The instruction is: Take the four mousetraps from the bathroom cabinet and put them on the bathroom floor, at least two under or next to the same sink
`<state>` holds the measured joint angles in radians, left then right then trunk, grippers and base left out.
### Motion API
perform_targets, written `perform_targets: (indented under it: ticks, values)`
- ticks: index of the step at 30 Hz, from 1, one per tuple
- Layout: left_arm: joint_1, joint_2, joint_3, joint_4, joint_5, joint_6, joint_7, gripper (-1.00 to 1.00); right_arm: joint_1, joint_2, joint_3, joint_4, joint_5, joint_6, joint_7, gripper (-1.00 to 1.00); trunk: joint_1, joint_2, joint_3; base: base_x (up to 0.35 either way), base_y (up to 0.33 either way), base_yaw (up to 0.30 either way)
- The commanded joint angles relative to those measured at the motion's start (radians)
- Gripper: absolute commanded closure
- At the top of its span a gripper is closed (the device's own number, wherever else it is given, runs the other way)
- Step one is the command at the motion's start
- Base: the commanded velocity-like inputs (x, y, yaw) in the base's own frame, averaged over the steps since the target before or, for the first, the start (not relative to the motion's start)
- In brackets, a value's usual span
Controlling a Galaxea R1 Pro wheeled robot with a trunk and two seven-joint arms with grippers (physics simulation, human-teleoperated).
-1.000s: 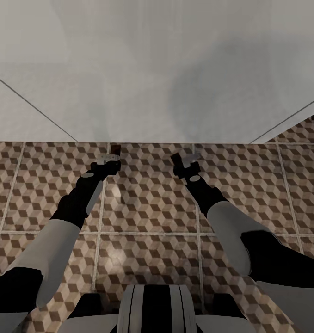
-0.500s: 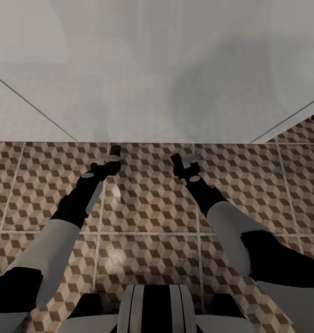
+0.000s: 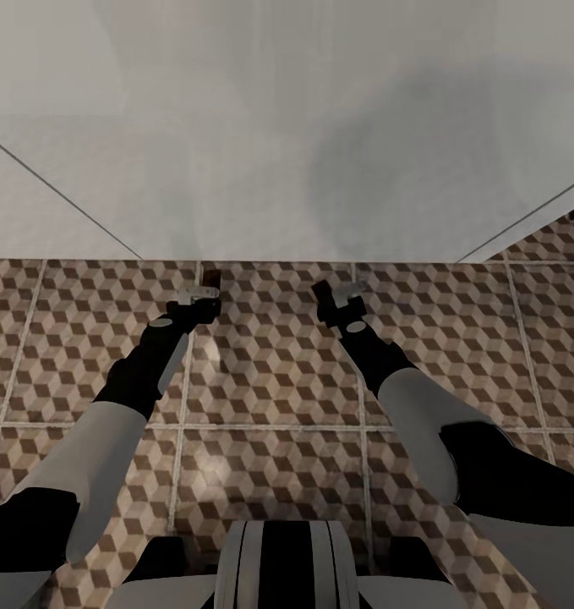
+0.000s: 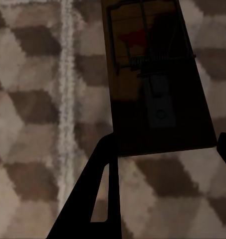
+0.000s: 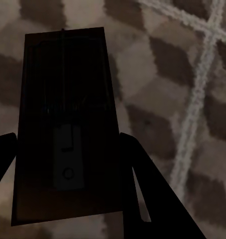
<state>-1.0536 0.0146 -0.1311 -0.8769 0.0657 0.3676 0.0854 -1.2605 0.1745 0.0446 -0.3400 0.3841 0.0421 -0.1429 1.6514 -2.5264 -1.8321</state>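
Mousetraps are in both of the robot's hands here, one per arm, held low over the bathroom floor [image 3: 270,372] close to the base of a plain white surface [image 3: 287,127] that fills the upper half of the head view. On the left, the left end effector [image 3: 204,293] reaches forward with a small brown board sticking out past its tip — the left mousetrap [image 3: 210,277], which lies right at the line where the patterned tiles meet the white surface. In the left wrist view that trap [image 4: 152,74] is seen flat-on: a brown wooden board with dark wire, a coil spring and a red mark, its near end sitting between the two dark fingers [image 4: 100,194], which close on its edges, so the left end effector is gripping it. A pale grout line runs beside it on the cube-pattern tiles. To the right, the right end effector [image 3: 333,296] points forward and slightly inward over the tiles, with a dark board at its tip. The right wrist view shows the right mousetrap [image 5: 68,124] in deep shadow — wire bar and metal plate only faintly readable — with a dark finger [image 5: 142,189] pressed against each long side, so this end effector is clamped on its trap too. Whether either trap touches the floor cannot be told.
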Motion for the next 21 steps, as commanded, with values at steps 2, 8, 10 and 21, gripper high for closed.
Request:
perform_targets:
  ticks: [2, 8, 10, 21]
  values:
    - [0.000, 0.001, -0.005, 0.000, 0.006, 0.005, 0.009, 1.00, 0.000, 0.000, 0.006, 0.000, 0.004, 0.004, -0.009, 1.00, 0.000, 0.000, 0.000, 0.000, 0.000, 0.000]
    - [0.000, 0.002, -0.005, 0.001, 0.006, 0.005, 0.010, 1.00, 0.000, 0.000, 0.006, -0.001, 0.004, 0.003, -0.009, 1.00, 0.000, 0.000, 0.000, 0.000, 0.000, 0.000]
    - [0.000, 0.001, -0.005, 0.001, 0.006, 0.005, 0.009, 1.00, 0.000, 0.000, 0.005, -0.001, 0.004, 0.002, -0.009, 1.00, 0.000, 0.000, 0.000, 0.000, 0.000, 0.000]
    - [0.000, 0.002, -0.005, 0.002, 0.006, 0.005, 0.009, 1.00, 0.000, 0.000, 0.005, -0.003, 0.004, 0.001, -0.009, 1.00, 0.000, 0.000, 0.000, 0.000, 0.000, 0.000]
